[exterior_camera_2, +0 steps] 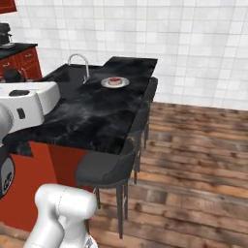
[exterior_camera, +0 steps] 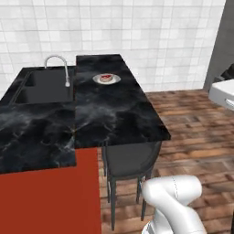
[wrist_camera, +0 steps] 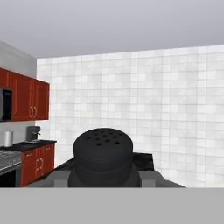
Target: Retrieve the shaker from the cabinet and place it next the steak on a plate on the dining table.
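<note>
I see the gripper (wrist_camera: 103, 181) clamped on the shaker (wrist_camera: 103, 155); steak (exterior_camera: 106, 77) sits on plate (exterior_camera: 114, 80) at the dining table's (exterior_camera: 114, 114) far end.

Dining table (exterior_camera: 119, 114) — black marble — bears a plate (exterior_camera: 113, 79) (steak (exterior_camera: 106, 77) on it).

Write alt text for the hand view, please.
A black shaker with a perforated domed top sits close up at the bottom centre, held in the claw. Behind it is a white tiled wall, with red cabinets and a coffee machine on a counter at left.
</note>
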